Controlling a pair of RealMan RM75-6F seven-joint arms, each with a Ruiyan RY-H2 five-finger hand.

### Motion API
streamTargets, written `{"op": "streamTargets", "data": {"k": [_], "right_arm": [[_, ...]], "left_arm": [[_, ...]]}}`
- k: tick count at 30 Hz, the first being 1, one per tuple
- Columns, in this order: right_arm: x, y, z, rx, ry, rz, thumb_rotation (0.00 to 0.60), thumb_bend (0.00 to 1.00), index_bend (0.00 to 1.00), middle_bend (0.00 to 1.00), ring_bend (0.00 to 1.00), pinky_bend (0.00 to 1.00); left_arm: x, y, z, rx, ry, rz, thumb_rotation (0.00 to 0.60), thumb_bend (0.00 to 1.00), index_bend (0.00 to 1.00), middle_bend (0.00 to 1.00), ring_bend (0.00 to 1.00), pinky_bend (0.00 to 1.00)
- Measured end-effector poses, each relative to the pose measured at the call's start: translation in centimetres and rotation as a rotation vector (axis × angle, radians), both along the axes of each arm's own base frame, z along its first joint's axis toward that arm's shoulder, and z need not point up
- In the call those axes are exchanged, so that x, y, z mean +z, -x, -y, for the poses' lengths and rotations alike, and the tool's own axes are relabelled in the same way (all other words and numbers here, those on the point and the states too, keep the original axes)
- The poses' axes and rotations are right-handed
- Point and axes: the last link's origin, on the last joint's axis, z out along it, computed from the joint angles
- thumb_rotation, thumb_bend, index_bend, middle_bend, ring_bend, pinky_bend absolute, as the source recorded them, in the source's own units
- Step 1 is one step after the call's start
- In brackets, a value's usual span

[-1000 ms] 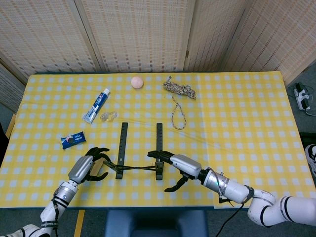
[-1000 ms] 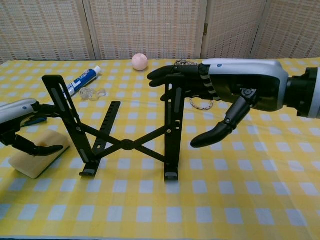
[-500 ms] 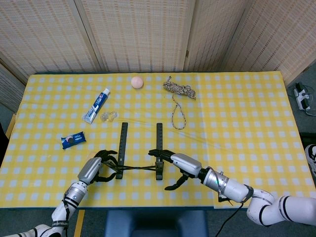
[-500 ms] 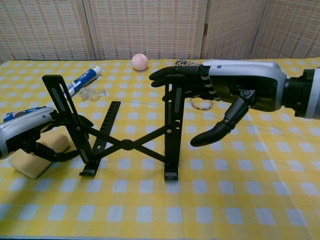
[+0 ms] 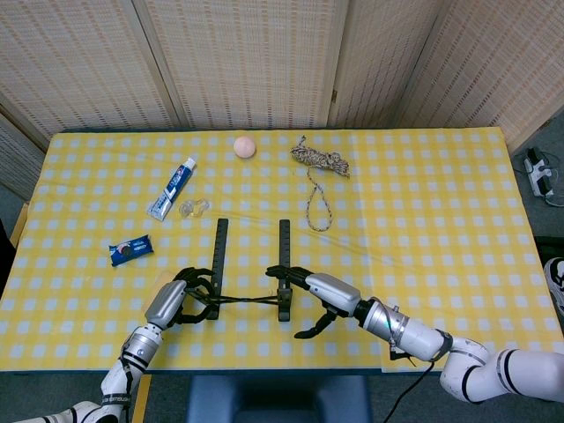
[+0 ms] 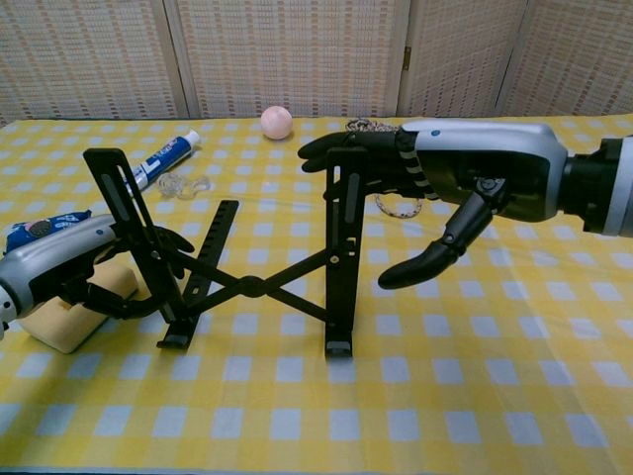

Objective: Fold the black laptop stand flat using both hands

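Currently the black laptop stand (image 6: 247, 267) sits unfolded near the front edge of the table (image 5: 423, 220), its two uprights raised and its crossed struts meeting at a centre pivot. From the head view it shows as two dark parallel bars, roughly mid-table and slightly left of centre.

Left hand (image 6: 69, 267): at the stand's left upright, fingers curled round the bar low down, gripping it. A yellow sponge (image 6: 59, 322) lies directly beneath and behind this hand.

Right hand (image 6: 465, 188): at the top of the right upright. Its fingers (image 6: 341, 148) extend over and past the top of the bar, touching it; the thumb hangs down, apart from the bar, on the right side. Whether this amounts to a firm hold on the bar cannot be determined from either view.

Surroundings: a blue snack packet (image 5: 130, 250) lies left of the stand. Further back on the left are a toothpaste tube (image 5: 173, 188) and, just beside it, a small clear plastic item (image 5: 194, 208). A pink ball (image 5: 244, 146) rests near the far edge. A coiled rope (image 5: 319, 167) lies right of the ball, one end trailing toward the stand. The table carries a yellow checked cloth.
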Motion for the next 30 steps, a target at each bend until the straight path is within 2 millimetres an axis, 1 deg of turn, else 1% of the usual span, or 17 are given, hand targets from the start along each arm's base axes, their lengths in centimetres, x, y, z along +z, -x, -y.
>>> {"op": "streamTargets", "data": {"k": [21, 30], "right_arm": [[-0.12, 0.13, 0.02, -0.005, -0.001, 0.0, 0.6, 0.18, 0.0, 0.06, 0.11, 0.0], [-0.13, 0.15, -0.02, -0.005, -0.001, 0.0, 0.6, 0.18, 0.0, 0.06, 0.11, 0.0]], "left_arm": [[-0.3, 0.07, 0.26, -0.001, 0.003, 0.002, 0.6, 0.47, 0.53, 0.26, 0.19, 0.11], [-0.35, 0.21, 0.28, -0.002, -0.008, -0.011, 0.6, 0.47, 0.53, 0.26, 0.19, 0.11]]}}
